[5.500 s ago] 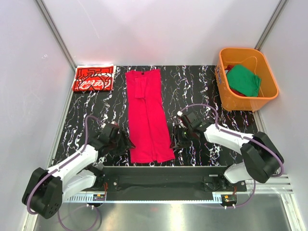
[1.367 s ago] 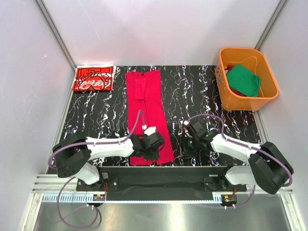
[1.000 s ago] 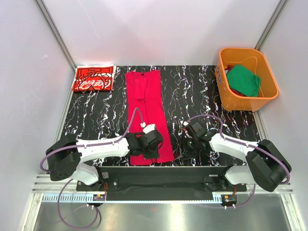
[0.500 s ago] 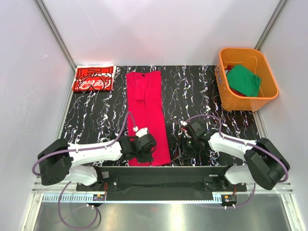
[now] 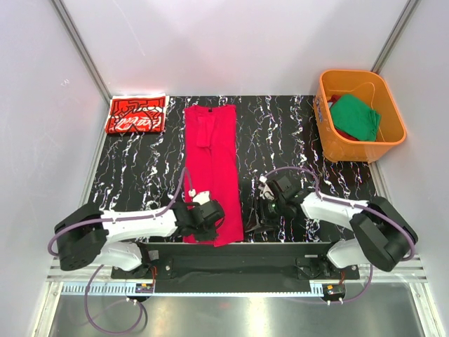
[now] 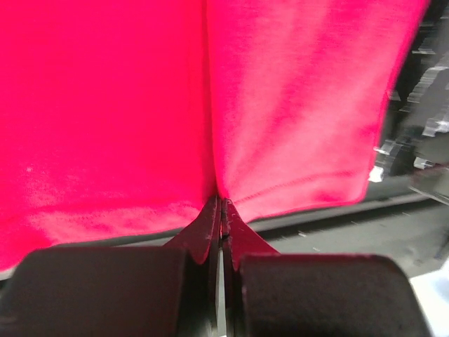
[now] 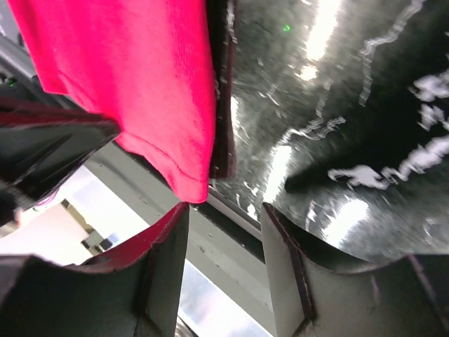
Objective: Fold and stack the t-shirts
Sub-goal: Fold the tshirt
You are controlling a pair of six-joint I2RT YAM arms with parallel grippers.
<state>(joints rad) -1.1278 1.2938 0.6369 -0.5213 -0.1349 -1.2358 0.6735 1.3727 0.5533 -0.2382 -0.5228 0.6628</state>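
The plain crimson t-shirt point(image 5: 212, 158), folded into a long strip, lies down the middle of the black marbled table. My left gripper point(image 5: 214, 219) is shut on its near hem, and in the left wrist view the closed gripper point(image 6: 221, 203) pinches the hem of the crimson cloth point(image 6: 126, 105). My right gripper point(image 5: 261, 221) stands open just right of the shirt's near corner. The right wrist view has that gripper point(image 7: 223, 210) empty, with the crimson corner point(image 7: 154, 91) beside its left finger point(image 7: 165, 246). A folded red t-shirt with white print point(image 5: 137, 114) lies at the back left. A green t-shirt point(image 5: 356, 118) sits in the tub.
The orange plastic tub point(image 5: 324, 133) stands at the back right of the table. The table's near edge and the metal rail point(image 5: 238, 253) run just below both grippers. White walls close in the left, back and right sides.
My left gripper has dragged the crimson shirt's near hem leftward and toward the near edge, straightening the strip. The right gripper has edged left toward the shirt's corner.
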